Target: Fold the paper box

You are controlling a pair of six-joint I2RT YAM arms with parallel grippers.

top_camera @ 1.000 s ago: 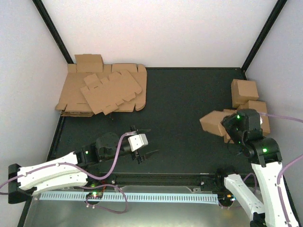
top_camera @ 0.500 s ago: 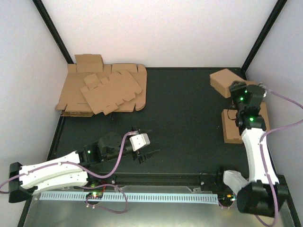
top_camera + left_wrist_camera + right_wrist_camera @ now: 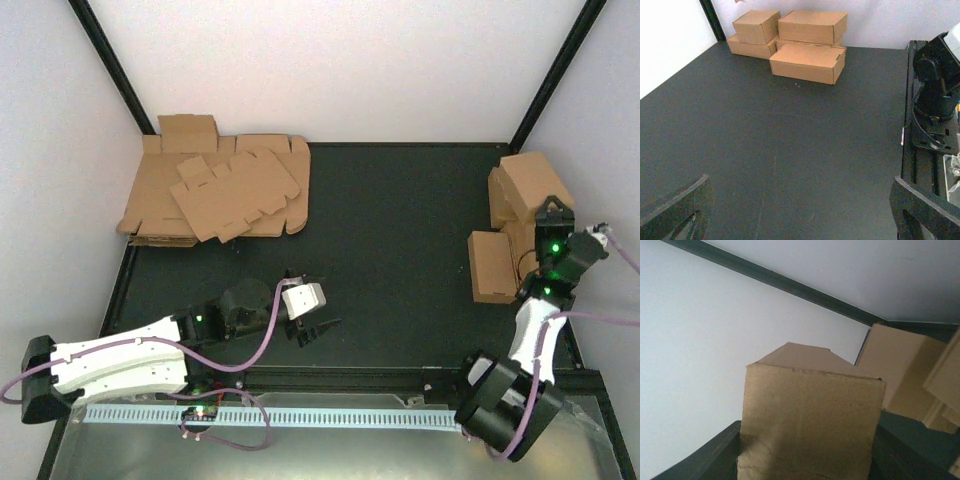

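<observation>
The paper box (image 3: 528, 178) is a folded brown carton, held up at the back right beside the wall and over the other cartons. My right gripper (image 3: 547, 207) is shut on it. In the right wrist view the paper box (image 3: 810, 410) fills the space between the two dark fingers (image 3: 715, 455), with its end face toward the camera. My left gripper (image 3: 315, 325) hangs well above the dark mat near the front, left of centre. It is open, and in the left wrist view only bare mat lies between the open left gripper's (image 3: 800, 215) fingers.
A thick heap of flat brown cardboard blanks (image 3: 220, 190) lies at the back left corner. Several folded brown boxes (image 3: 807, 62) stand stacked at the right side, one of them lower and nearer (image 3: 492, 265). Black frame posts and white walls close in the mat (image 3: 400, 240).
The right arm has swung the box from the mid right to the back, then over to the stack by the right wall. The left gripper has barely moved and stayed open.
</observation>
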